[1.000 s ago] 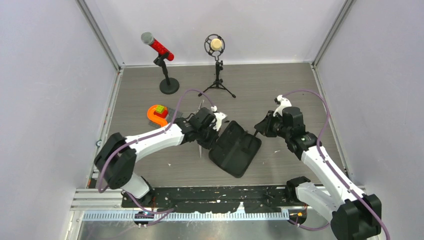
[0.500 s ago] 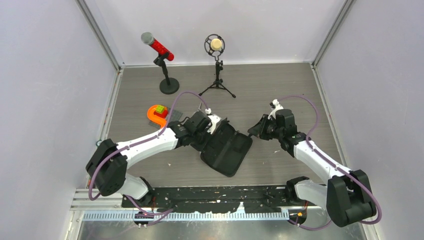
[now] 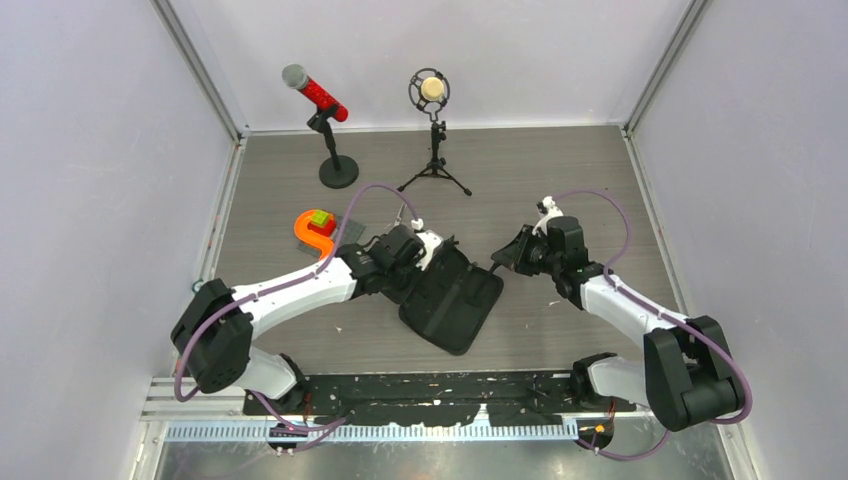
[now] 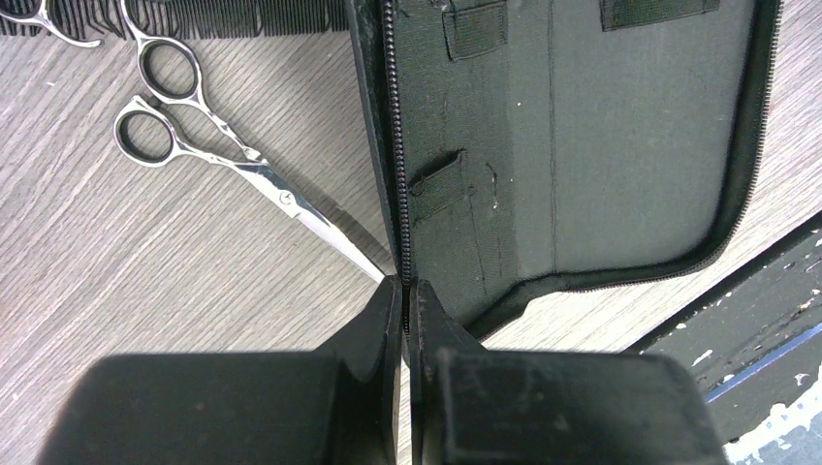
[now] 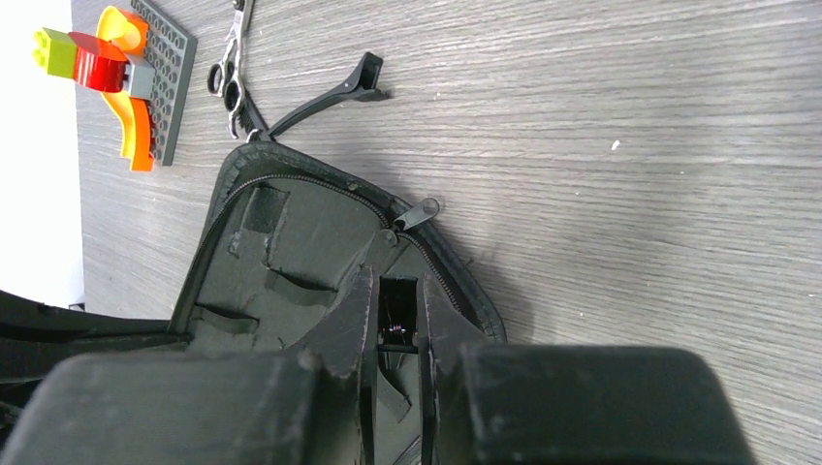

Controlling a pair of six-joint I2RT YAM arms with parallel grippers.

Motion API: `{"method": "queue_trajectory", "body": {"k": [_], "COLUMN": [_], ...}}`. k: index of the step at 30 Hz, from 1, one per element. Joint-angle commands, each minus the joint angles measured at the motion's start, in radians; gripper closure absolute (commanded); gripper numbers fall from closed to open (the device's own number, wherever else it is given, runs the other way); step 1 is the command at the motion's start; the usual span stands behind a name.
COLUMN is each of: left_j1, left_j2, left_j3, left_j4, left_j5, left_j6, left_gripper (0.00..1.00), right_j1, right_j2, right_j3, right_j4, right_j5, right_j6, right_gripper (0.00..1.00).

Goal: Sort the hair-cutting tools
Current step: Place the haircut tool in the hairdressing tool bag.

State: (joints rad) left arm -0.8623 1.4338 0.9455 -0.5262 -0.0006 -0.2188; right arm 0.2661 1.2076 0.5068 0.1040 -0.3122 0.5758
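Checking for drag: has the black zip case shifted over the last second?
Yes. The zip case slid left, toward the orange toy, which stayed put.

Bright, even light from above fills the top view, leaving only faint soft shadows on the grey desk (image 3: 560, 170) under the arms, and the corner posts lean outward towards the frame's edges. The left wrist view is sharp on the scissors (image 4: 281, 194), with a white glint along the blade, while the black case (image 4: 582, 145) shows clear detail and the left pincer (image 4: 402, 320) is a dark, soft-edged mass. The right wrist view is crisp on the desk grain, blown out white along its left edge, and blurred on the right pincer (image 5: 395, 300).
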Motion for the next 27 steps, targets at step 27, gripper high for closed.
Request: {"method": "queue_trajectory", "body": {"k": [27], "left_j1": [-0.044], "left_j2": [-0.100], "left_j3": [-0.020], "left_j4": [0.055], "left_j5": [-0.190], "left_j6": [-0.183], "left_gripper": [1.00], "right_j1": [-0.001], "right_j2": [0.155], "right_j3": [-0.223], "right_j4": [0.332], "right_j5": [-0.181], "right_j6": [0.182], "right_gripper": [0.70]}}
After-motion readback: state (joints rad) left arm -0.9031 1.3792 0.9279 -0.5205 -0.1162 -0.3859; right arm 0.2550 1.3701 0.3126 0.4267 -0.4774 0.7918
